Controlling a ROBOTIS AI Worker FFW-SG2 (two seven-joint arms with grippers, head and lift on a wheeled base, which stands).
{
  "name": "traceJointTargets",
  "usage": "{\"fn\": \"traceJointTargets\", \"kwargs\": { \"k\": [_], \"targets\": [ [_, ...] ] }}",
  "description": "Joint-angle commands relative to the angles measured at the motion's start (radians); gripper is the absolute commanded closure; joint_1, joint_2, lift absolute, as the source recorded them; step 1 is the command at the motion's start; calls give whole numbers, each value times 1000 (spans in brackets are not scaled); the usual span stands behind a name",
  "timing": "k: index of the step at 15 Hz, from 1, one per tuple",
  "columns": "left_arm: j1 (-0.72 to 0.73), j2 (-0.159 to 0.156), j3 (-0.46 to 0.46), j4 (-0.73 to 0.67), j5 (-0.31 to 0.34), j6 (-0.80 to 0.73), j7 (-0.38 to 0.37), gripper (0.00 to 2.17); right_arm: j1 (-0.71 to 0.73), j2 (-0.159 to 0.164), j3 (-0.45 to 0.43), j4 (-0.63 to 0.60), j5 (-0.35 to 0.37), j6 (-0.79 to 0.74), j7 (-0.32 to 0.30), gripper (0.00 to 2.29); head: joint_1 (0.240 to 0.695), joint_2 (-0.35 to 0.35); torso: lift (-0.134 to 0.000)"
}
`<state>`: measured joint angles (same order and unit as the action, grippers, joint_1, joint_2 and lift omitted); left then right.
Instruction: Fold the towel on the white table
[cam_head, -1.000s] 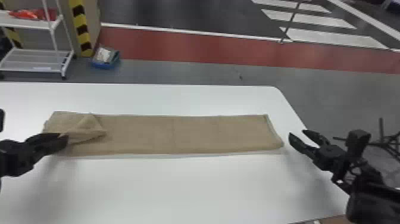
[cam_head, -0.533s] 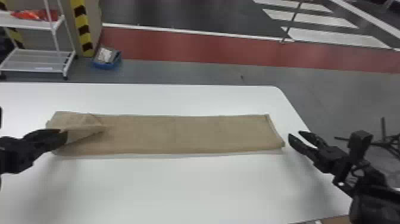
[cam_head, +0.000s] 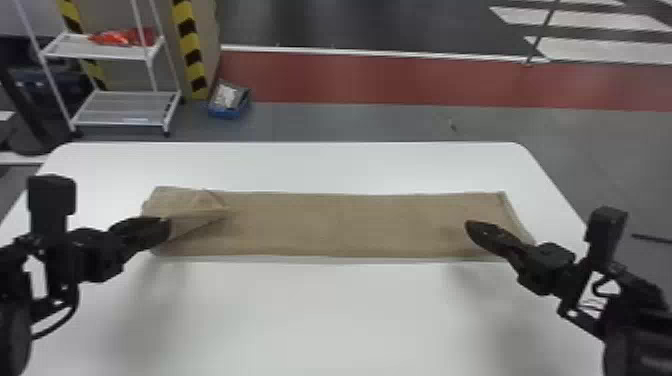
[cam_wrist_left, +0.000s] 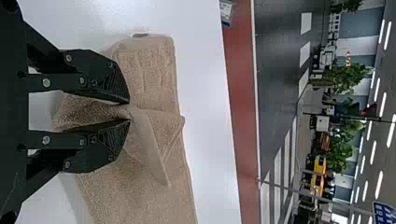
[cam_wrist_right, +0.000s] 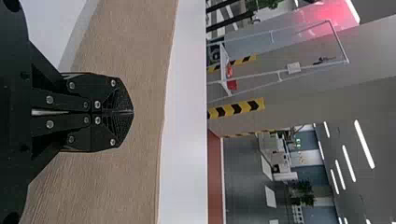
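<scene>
Beige, your towel (cam_head: 345, 225) lies on the white counter (cam_head: 325, 310) as a long, narrow strip, its long axis running left to right. The left end is rucked into creased folds, pinched by your left pincer (cam_head: 167, 231); the rest looks mostly flat. Your right pincer (cam_head: 468, 228) is closed over the right part.

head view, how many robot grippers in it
2: the left gripper at the left end of the towel, the right gripper above it near the right end.
</scene>
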<state>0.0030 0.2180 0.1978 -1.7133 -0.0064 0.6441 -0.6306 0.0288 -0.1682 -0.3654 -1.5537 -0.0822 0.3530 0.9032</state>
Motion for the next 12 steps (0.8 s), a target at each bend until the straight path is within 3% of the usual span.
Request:
{"fn": "traceJointTargets", "kwargs": {
  "k": [1, 4, 5, 8, 12],
  "targets": [
    [2, -5, 8, -11, 3, 6, 0, 876, -4, 50, 134, -28, -4, 39, -18, 1899, 695, -16, -123],
    [2, -6, 11, -9, 6, 6, 6, 876, -46, 87, 344, 35, 35, -10, -96, 1899, 695, 72, -123],
    [2, -6, 19, -11, 16, 6, 6, 876, -67, 105, 390, 70, 56, -32, -119, 1899, 695, 140, -123],
    [-5, -6, 26, -9, 28, 6, 8, 876, -112, 151, 433, 162, 110, -68, -158, 1899, 695, 211, -123],
    [-5, -5, 63, -9, 46, 3, 35, 876, -124, 151, 436, 188, 130, -68, -173, 1899, 695, 254, -123]
  ]
}}
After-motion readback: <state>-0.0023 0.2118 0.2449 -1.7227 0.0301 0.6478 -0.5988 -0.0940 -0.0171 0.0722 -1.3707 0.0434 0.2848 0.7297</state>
